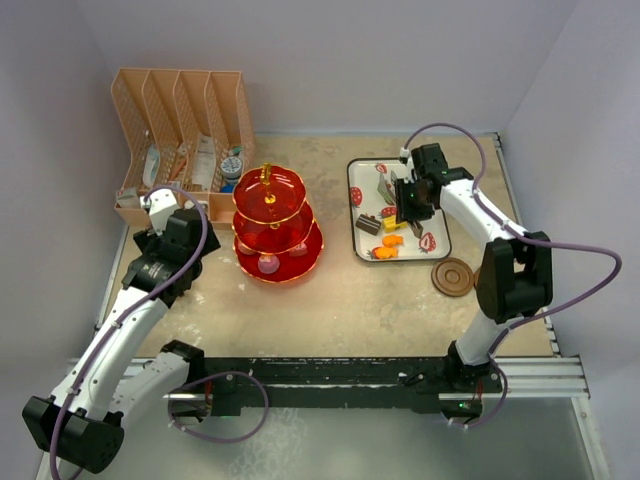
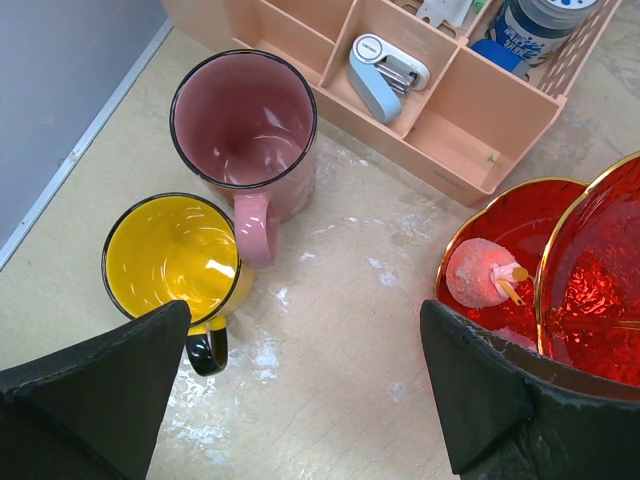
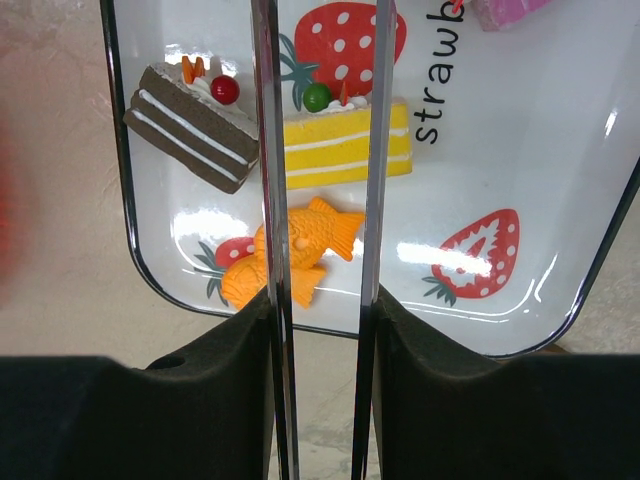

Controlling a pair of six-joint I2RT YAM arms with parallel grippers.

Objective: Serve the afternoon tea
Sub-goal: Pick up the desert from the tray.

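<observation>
— Where's the tea service?
— The red stand (image 1: pixel 275 225) sits left of the desk's middle, toward the far edge. The pink mug (image 2: pixel 245 130) and yellow mug (image 2: pixel 170 250) stand side by side near the left edge.
— And the pincers?
— The left pincer (image 2: pixel 303 315) gapes wide above the mugs, holding nothing. The right pincer (image 3: pixel 318 330) is clamped on the metal tongs (image 3: pixel 268 150), over toy cakes (image 3: pixel 335 140) on the strawberry tray (image 3: pixel 560 200).

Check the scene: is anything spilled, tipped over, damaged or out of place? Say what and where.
Nothing is spilled or tipped. The pink mug and yellow mug stand upright and empty, and the red stand is upright. The only blemish is whitish smears on the table beside the mugs.
</observation>
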